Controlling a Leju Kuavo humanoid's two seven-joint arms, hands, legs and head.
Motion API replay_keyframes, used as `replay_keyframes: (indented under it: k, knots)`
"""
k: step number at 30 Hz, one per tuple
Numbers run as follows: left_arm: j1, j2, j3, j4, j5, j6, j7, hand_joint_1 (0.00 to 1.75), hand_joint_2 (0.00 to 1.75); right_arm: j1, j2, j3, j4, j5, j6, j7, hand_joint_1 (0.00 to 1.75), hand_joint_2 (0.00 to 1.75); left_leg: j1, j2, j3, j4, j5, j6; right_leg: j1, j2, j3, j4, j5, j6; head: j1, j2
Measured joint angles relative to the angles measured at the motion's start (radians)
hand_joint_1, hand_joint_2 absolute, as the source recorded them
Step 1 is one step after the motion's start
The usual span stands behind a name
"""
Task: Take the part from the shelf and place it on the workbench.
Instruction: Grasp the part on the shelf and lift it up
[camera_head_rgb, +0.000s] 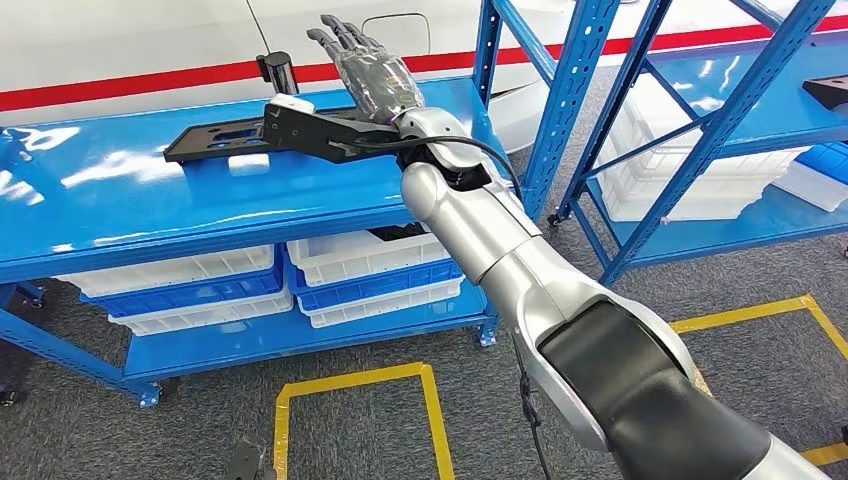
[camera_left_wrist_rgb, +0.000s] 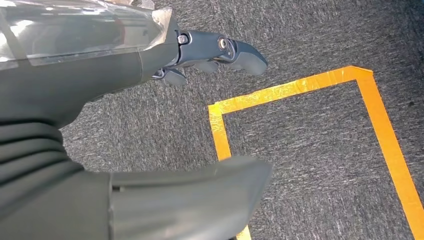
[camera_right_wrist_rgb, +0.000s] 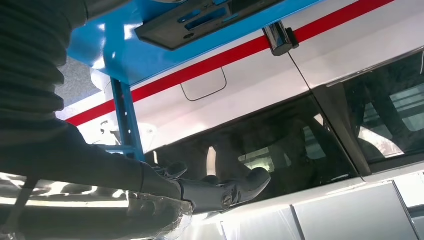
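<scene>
Part (camera_head_rgb: 222, 140), a flat black slotted plate, lies on the blue shelf (camera_head_rgb: 120, 205) top toward its far side, with white and blue bins (camera_head_rgb: 365, 270) stacked on the lower level nearer the floor. Right hand (camera_head_rgb: 365, 65) hovers just right of the part, fingers spread and straight, holding nothing. Left hand (camera_left_wrist_rgb: 210, 55) hangs over grey carpet beside yellow floor tape (camera_left_wrist_rgb: 300, 85), fingers loosely extended and empty.

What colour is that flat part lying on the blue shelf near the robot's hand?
Black, or very dark grey. The flat part shows best in the head view.
</scene>
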Motion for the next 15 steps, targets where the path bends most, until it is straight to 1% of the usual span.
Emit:
replay_keyframes:
  k: [8,15]
  knots:
    - [0.002,0.002,0.002,0.001,-0.001,-0.002,0.003,0.0,0.0,0.0,-0.016,-0.02,-0.023,0.006,0.007,-0.001,0.0,1.75,0.0,0.0,0.0,0.0,0.0,0.0,0.0,0.0,0.0,0.0,0.0,0.0,0.0,0.0]
    - [0.011,0.009,0.006,0.001,0.003,0.001,0.011,0.0,0.0,0.001,-0.045,-0.042,-0.057,-0.04,0.045,-0.044,0.0,1.75,-0.001,0.0,-0.001,0.001,0.0,0.0,-0.003,0.0,0.0,0.0,0.001,0.002,0.0,0.0]
